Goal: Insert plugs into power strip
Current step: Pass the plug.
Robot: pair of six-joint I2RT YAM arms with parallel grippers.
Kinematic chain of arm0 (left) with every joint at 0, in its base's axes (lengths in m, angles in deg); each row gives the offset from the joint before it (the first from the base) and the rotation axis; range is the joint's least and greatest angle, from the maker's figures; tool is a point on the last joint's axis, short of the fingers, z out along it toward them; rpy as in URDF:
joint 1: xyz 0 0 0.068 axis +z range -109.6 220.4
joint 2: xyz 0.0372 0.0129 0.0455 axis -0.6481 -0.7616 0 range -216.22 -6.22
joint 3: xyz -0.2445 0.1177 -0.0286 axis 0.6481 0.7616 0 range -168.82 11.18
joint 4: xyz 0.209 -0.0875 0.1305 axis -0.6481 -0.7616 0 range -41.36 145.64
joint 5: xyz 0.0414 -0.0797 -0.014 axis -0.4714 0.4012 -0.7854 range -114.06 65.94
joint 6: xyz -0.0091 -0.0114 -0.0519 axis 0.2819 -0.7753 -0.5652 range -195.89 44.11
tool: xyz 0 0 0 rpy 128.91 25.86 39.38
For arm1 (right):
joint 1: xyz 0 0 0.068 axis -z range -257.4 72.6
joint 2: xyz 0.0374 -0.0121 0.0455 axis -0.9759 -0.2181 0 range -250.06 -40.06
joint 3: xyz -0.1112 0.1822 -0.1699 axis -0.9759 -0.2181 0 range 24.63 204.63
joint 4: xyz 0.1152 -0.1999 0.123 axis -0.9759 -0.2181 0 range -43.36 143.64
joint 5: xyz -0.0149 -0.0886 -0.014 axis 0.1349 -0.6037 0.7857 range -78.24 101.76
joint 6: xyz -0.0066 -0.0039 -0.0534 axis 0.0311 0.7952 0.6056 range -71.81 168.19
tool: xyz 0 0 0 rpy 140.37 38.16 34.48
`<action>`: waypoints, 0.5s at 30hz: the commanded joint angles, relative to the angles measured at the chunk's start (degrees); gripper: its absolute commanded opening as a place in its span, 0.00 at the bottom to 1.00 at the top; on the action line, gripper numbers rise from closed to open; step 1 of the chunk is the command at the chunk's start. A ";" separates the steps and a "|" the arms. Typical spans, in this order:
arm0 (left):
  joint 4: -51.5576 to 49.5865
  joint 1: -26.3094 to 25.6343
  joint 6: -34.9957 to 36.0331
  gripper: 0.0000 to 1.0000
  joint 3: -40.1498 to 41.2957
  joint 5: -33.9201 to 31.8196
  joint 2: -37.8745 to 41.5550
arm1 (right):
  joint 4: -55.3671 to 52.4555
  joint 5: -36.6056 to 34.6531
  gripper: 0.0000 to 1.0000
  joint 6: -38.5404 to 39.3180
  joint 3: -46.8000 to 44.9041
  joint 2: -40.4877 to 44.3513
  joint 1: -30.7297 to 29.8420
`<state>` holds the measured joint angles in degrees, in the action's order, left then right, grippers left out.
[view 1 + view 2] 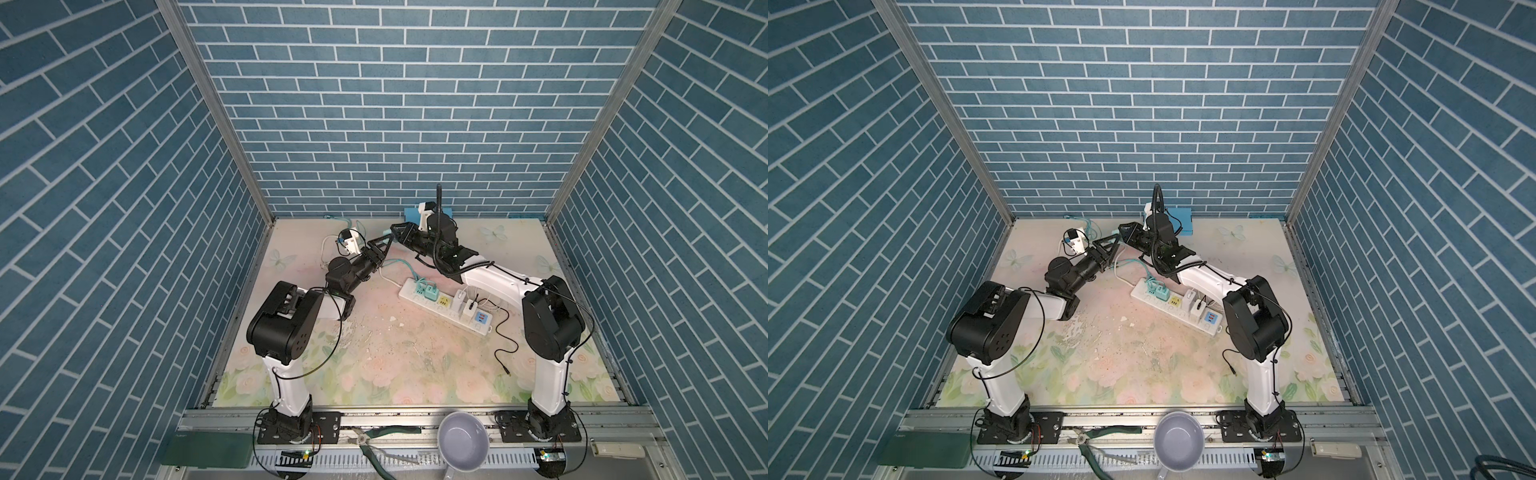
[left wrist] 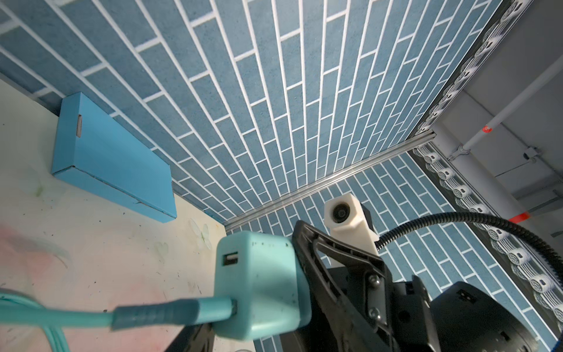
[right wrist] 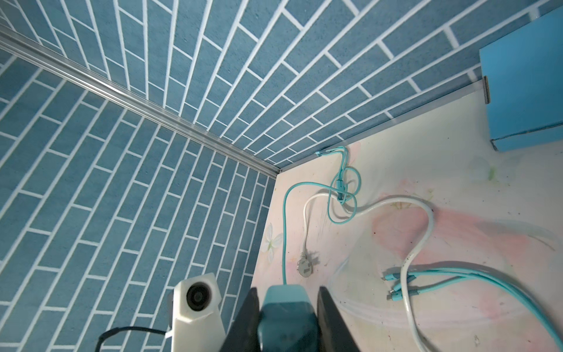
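A mint-teal plug (image 3: 286,314) is pinched between the two dark fingers (image 3: 243,320) of my right gripper (image 3: 288,292), which is shut on it above the back middle of the table. In the left wrist view the same plug (image 2: 259,283) fills the lower middle, its teal cable (image 2: 152,314) trailing away. My left gripper (image 1: 386,242) meets the right gripper (image 1: 395,232) tip to tip at the plug, and how its jaws stand is hidden. The power strip (image 1: 415,296) lies mid-table, carrying one mint-teal plug (image 1: 427,291) and two white plugs (image 1: 459,300).
A light-blue flat box (image 2: 112,158) leans against the back wall. Loose teal cables (image 3: 457,274) and the strip's white cord (image 3: 423,237) curl over the back left of the mat. A black cable (image 1: 505,353) lies near the right arm. A bowl (image 1: 463,436) and pliers (image 1: 374,444) rest on the front rail.
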<state>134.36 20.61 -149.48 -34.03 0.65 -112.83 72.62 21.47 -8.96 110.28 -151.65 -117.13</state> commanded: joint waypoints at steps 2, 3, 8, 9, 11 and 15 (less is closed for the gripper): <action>2.00 -0.38 1.47 0.58 -1.10 -1.75 1.58 | 5.04 -0.64 0.00 -4.80 -2.92 1.97 0.19; 1.99 -0.42 1.47 0.57 -1.17 -1.90 1.66 | 6.30 -0.80 0.00 -5.47 -3.69 1.99 0.25; 2.05 -0.38 2.44 0.55 0.03 -4.19 3.24 | 8.53 -0.54 0.00 -7.01 -5.09 2.16 0.48; 1.99 -0.41 2.49 0.54 -0.30 -4.12 3.27 | 8.90 -0.21 0.00 -7.24 -5.12 2.04 0.52; 1.97 -0.42 2.22 0.52 -0.74 -4.60 3.16 | 10.60 0.12 0.00 -8.46 -6.11 1.90 0.47; 1.98 -0.33 2.01 0.47 -1.91 -4.94 2.95 | 11.69 0.59 0.00 -8.22 -7.14 2.21 0.52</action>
<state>132.99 20.28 -148.43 -33.90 -3.40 -111.76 83.09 21.63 -15.54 105.29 -151.58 -116.82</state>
